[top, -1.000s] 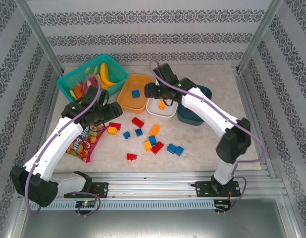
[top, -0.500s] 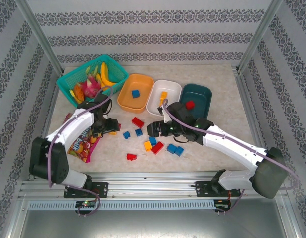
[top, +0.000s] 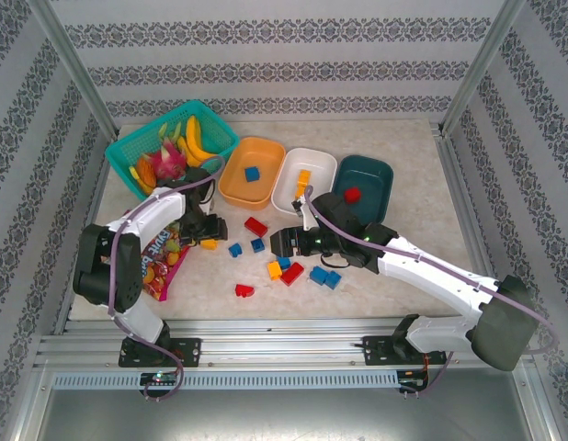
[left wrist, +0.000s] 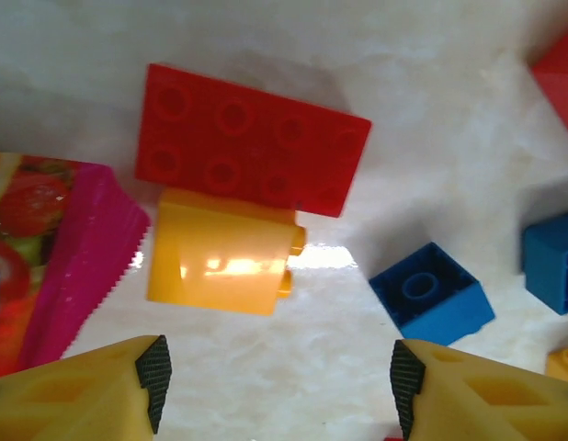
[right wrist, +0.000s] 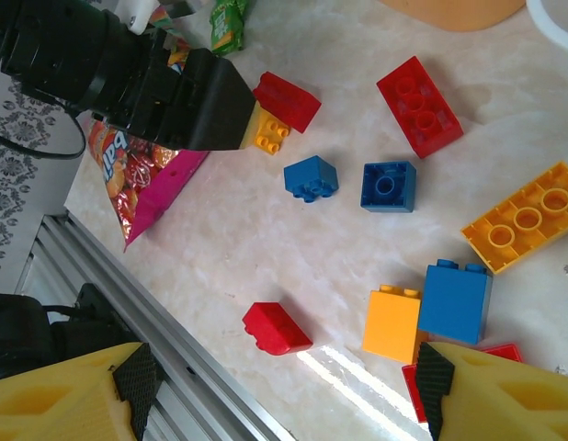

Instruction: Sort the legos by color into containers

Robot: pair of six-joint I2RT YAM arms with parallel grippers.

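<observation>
Three containers are sitting in a row along the far edge of the counter [top: 431, 165]: the orange bowl [top: 266, 147] is holding one blue brick [top: 252, 173], the white bowl [top: 325, 165] two orange-yellow bricks [top: 303, 177], and the dark teal bowl [top: 376, 175], nearest the far right corner, one red brick [top: 352, 194]. The loose legos are lying scattered across the middle of the counter, toward the near edge. The left pincer [left wrist: 279, 377] is hovering spread, with nothing between its jaws, over bare counter just beside an orange-yellow block [left wrist: 221, 253]; that block is touching a long red brick [left wrist: 252, 140], with a snack bag [left wrist: 54, 266] at its other side and a small blue cube [left wrist: 431, 294] lying apart. The right pincer [right wrist: 284, 390] is hanging spread and empty above the central cluster, where an orange square brick [right wrist: 392, 322] and a blue square brick [right wrist: 454, 299] are touching side by side, a red wedge [right wrist: 277, 328] is lying alone nearer the near edge, and a flat orange-yellow piece [right wrist: 532, 216] is resting close by. A teal mesh basket [top: 128, 152] of toy fruit [top: 197, 138] is occupying the far left corner
</observation>
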